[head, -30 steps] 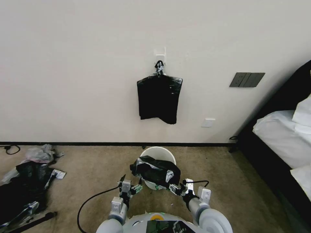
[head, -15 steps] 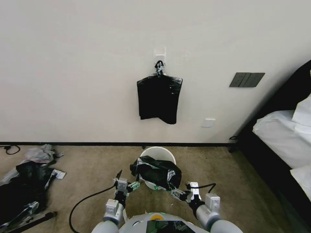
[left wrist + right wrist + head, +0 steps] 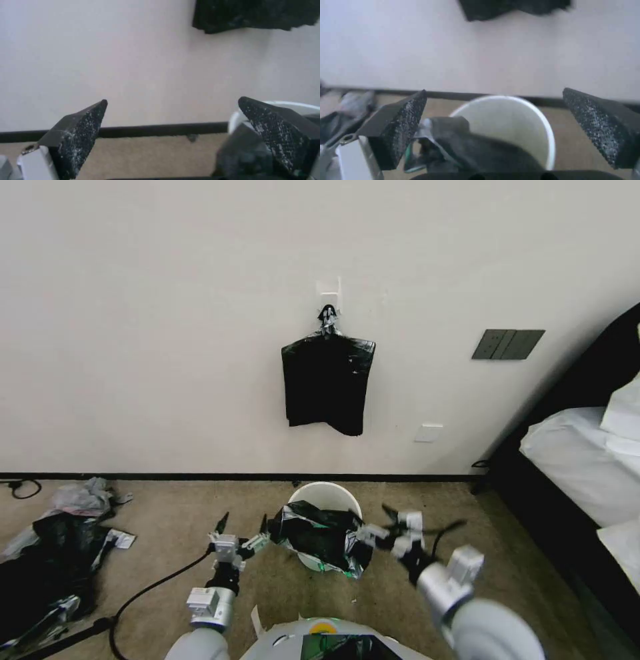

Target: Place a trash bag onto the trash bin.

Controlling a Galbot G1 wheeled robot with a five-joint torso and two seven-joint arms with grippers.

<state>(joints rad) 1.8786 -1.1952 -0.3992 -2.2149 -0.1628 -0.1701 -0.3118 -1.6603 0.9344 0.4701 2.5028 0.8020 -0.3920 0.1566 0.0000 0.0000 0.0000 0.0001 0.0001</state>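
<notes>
The cream-white trash bin [image 3: 327, 491] stands on the carpet near the wall. The glossy black trash bag [image 3: 320, 533] lies crumpled over the bin's near rim and hangs down its front, leaving the far half of the mouth uncovered. My left gripper [image 3: 241, 525] is open just left of the bag. My right gripper [image 3: 379, 521] is open at the bag's right edge. In the left wrist view the gripper [image 3: 173, 100] has wide-spread fingers, with the bag [image 3: 240, 155] and the bin rim [image 3: 290, 105] beside one finger. In the right wrist view the gripper [image 3: 495, 91] spans the bin [image 3: 520, 112] and the bag [image 3: 476, 147].
A flat sheaf of black bags [image 3: 327, 380] hangs from a wall hook above the bin. A heap of black and grey plastic litter [image 3: 53, 540] lies on the floor at the left. A bed [image 3: 587, 467] stands at the right. A black cable [image 3: 147, 593] trails over the carpet.
My left gripper has moved left and forward, away from the bin's front. My right gripper has risen from below the bag to its right edge. A bag corner now hangs lower.
</notes>
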